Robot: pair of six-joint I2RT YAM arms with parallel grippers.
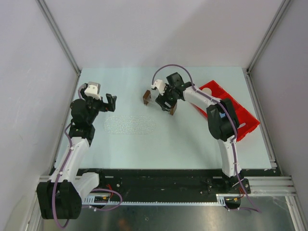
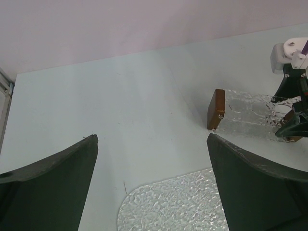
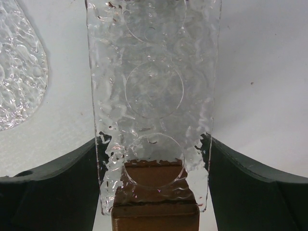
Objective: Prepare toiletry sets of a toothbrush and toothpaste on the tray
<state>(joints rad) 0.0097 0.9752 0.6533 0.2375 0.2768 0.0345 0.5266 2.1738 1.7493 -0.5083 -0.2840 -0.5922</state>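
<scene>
Clear rack circles — right claw astride

Overhead view, 2 close wrist views, all sharing tray, rack

No readable text, label, brand or number on any surface in three views.

Clear bumpy plastic tray; glossy textured rack, brown end block.
</scene>
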